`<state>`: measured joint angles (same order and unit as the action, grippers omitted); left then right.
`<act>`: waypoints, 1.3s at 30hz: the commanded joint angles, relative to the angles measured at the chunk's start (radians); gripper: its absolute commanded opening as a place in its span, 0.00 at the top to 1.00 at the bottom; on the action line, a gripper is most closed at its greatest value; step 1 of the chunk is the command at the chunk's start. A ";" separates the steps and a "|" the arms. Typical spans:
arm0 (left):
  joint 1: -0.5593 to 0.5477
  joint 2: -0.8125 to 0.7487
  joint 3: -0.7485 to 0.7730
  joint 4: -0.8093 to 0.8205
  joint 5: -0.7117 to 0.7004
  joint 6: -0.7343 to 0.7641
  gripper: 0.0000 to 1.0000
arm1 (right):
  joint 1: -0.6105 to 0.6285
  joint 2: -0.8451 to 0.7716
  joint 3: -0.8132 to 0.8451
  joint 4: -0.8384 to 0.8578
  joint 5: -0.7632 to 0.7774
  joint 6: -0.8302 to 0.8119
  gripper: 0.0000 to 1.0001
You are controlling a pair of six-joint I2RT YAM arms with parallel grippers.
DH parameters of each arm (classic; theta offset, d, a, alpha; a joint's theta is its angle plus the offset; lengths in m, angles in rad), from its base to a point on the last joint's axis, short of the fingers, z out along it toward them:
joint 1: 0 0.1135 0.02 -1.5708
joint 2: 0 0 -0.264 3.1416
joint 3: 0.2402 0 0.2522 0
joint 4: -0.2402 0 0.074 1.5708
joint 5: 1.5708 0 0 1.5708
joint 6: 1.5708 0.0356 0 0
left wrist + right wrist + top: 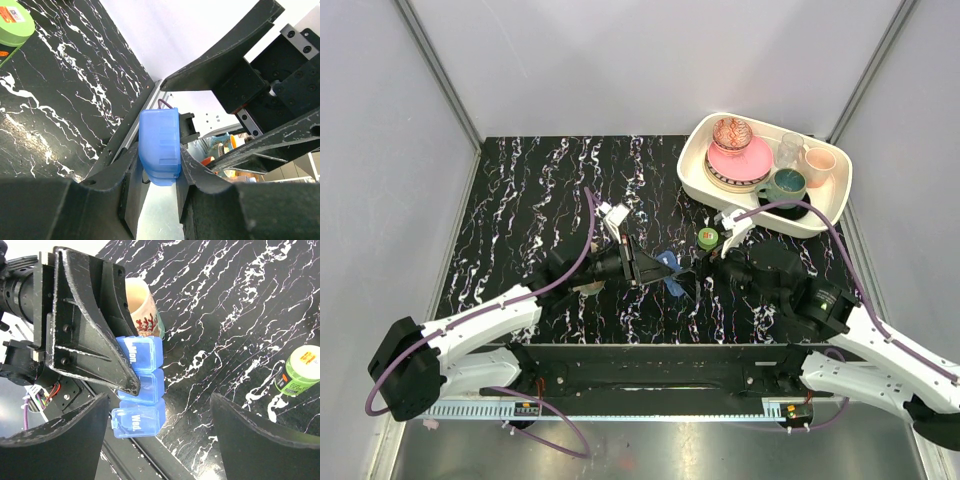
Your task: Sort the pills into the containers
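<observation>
My left pincer (159, 167) is pinching the small blue translucent plastic pill box (159, 135) between its tips, lids looking shut. My right pincer (160, 432) is standing spread, facing it and gripping nothing. I am judging the sorting hardly begun.

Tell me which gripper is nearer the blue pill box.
Left. The left gripper is clamped on the pill box; the right gripper stands open beside it, not gripping.
</observation>
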<state>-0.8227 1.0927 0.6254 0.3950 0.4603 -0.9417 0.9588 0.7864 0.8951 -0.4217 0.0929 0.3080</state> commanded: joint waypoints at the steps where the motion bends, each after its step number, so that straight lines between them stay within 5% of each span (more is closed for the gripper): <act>1: -0.003 -0.007 0.025 -0.013 -0.018 0.012 1.00 | 0.000 -0.027 0.042 -0.012 -0.067 -0.070 0.12; 13: -0.003 0.021 0.068 -0.074 -0.087 -0.006 1.00 | 0.000 0.051 0.008 -0.012 -0.174 -0.081 0.18; 39: -0.003 -0.010 0.017 -0.019 -0.037 -0.003 1.00 | 0.000 0.039 0.027 -0.129 0.185 -0.011 0.35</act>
<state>-0.8185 1.1156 0.6453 0.2848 0.3500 -0.9390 0.9642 0.8589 0.8955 -0.4995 0.1165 0.2893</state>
